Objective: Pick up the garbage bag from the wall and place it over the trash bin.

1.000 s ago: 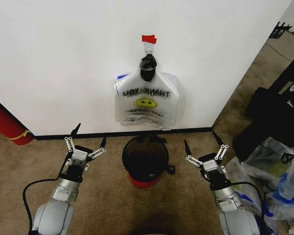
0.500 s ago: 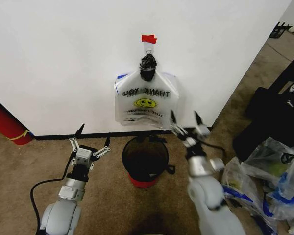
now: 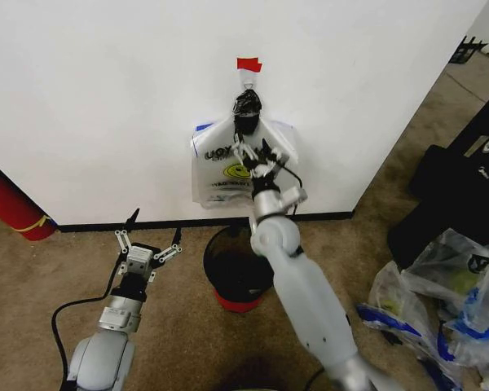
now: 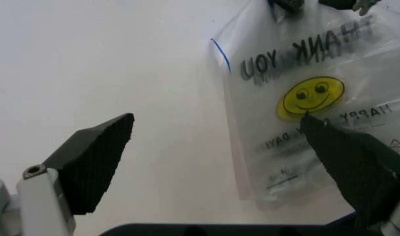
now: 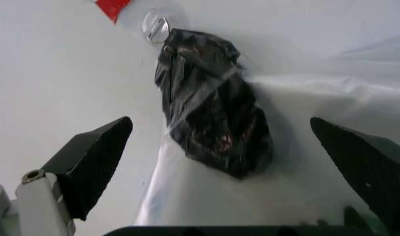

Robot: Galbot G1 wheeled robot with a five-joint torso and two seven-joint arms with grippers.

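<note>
Head view: right gripper at garbage bag.

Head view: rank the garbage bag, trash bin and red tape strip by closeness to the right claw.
1. Garbage bag: hanging on the wall, right claw raised in front of it.
2. Red tape strip: on the wall above the bag.
3. Trash bin: on the floor below.

Bag: clear plastic, black "THANK YOU" print, yellow smiley, blue edge; black bunched knot above right gripper. Wall: white, black baseboard, red tape. Bin: red, black rim.
</note>
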